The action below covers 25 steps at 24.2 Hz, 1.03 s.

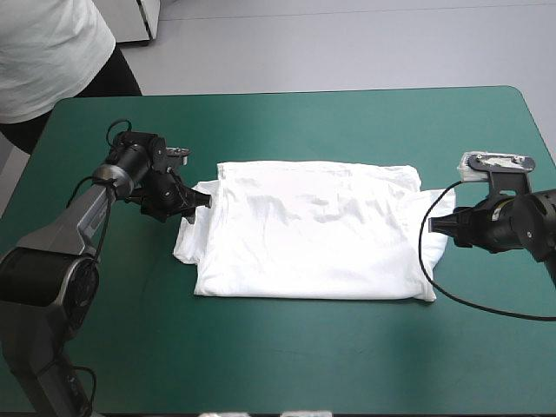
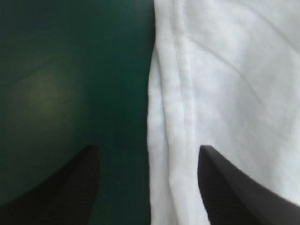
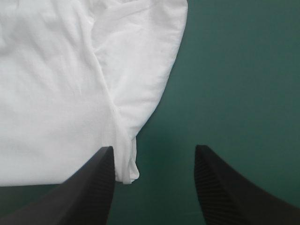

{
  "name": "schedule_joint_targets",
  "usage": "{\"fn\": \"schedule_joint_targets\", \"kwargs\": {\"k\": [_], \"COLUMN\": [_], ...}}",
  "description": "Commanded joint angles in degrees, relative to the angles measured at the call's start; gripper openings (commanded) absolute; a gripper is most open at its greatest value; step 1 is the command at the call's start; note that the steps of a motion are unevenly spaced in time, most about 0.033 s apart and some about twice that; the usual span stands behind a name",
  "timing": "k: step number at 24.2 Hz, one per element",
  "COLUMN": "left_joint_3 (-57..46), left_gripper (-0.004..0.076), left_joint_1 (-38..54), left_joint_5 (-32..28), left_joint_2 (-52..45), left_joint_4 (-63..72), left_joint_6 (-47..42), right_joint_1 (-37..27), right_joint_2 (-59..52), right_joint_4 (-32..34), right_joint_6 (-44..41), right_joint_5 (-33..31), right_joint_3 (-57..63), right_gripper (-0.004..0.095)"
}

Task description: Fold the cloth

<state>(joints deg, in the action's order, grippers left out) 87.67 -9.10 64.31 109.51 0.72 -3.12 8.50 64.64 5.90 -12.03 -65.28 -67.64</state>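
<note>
The white T-shirt lies spread flat near the middle of the teal-green desk, with a sleeve sticking out at each side. The left end effector sits low at the shirt's left edge, its black fingers spread and the cloth's border between them. The right end effector is at the right sleeve, also spread, well above the sleeve's edge.

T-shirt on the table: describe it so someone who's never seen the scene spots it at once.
The table with the teal-green cover fills the high view. At its middle lies the white short-sleeved T-shirt, laid flat in a broad rectangle with a sleeve poking out at each side. It is the only white, soft thing there, flanked by the open black-fingered left hand and right hand.
</note>
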Motion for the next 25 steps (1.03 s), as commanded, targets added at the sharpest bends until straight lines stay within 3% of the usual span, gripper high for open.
{"fn": "schedule_joint_targets", "kwargs": {"k": [1,7,9,15,25], "left_joint_3": [1.9,1.9,1.9,1.6,5.3], "left_gripper": [0.0440,0.0438,0.0392,0.0006,-0.0010], "left_joint_1": [-0.8,-2.7,-3.3,-3.4,-3.4], "left_joint_5": [-2.2,-3.9,-3.4,-3.0,-2.6], "left_joint_2": [-0.6,2.4,3.5,4.1,-1.4], "left_joint_4": [1.0,0.9,0.9,2.3,-3.0], "left_joint_6": [-0.1,-0.4,-0.5,-0.5,-2.0], "right_joint_1": [-0.4,-0.4,-0.4,-0.4,-0.4], "right_joint_2": [-1.2,-1.2,-1.2,-1.2,-1.2], "right_joint_4": [1.3,2.2,3.2,4.9,4.9], "right_joint_6": [-0.1,-0.1,-0.2,-0.3,-1.0], "right_joint_5": [2.0,2.0,2.0,0.8,-0.3], "right_joint_3": [-2.0,-2.0,-2.0,-2.0,-2.0], "right_gripper": [0.0486,0.0486,0.0486,0.0486,0.0486]}}
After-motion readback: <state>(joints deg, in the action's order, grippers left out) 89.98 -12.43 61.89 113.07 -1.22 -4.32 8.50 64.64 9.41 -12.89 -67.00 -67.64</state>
